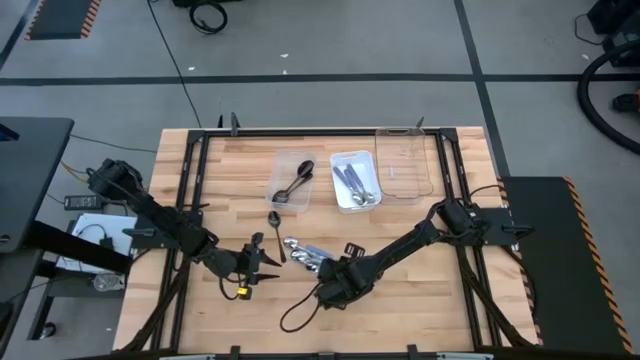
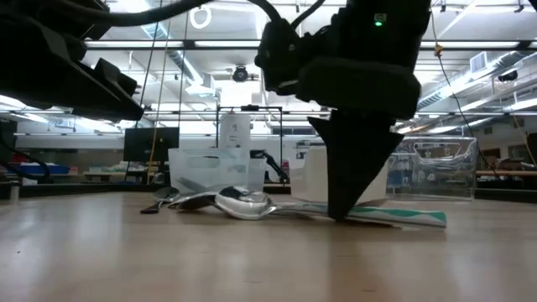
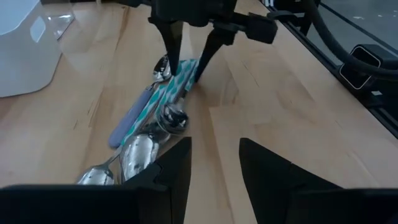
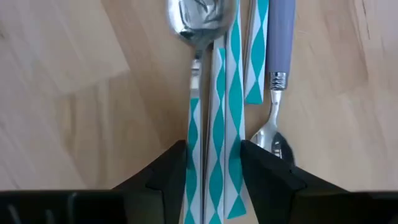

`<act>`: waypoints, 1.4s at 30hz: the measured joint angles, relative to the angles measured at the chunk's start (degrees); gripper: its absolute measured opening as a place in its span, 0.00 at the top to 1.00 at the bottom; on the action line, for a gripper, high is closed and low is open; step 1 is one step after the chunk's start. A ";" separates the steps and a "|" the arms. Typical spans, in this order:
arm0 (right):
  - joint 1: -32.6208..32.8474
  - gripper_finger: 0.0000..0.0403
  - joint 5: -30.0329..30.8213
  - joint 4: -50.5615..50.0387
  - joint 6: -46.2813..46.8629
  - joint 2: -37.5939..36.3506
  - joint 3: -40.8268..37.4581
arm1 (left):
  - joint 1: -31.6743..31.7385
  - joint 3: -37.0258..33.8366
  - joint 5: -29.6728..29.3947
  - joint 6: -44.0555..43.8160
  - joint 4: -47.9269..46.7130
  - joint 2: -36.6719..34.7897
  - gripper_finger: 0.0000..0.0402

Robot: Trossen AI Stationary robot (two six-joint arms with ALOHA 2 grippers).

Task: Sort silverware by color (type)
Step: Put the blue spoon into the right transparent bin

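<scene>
Right gripper straddles teal-patterned handles — seemingly ungripped.

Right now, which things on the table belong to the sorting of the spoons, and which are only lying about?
Belong to the job:
- teal-patterned spoons between the fingers of the right tool
- purple-handled spoon
- loose black spoon
- black spoons in one tray
- silver spoons in the white tray

Lying about:
- empty clear tray
- left tool, waiting nearby

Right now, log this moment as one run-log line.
right gripper: down over teal-patterned spoons, jaws straddling handles | left gripper: open, low beside pile | dark spoons in clear tray | silver spoons in white tray
</scene>
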 joint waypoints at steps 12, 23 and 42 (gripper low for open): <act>1.41 0.61 -0.74 -3.08 -7.33 -3.63 -0.10 | -0.10 0.00 0.00 -1.80 -0.69 0.04 0.65; 4.31 0.61 -3.44 -3.00 -7.22 -3.38 -3.23 | -3.14 0.02 0.07 -6.03 -1.54 0.04 0.65; 3.38 0.69 -11.06 1.57 -7.69 -4.00 -6.73 | -3.65 0.02 0.04 -11.03 -1.35 0.06 0.65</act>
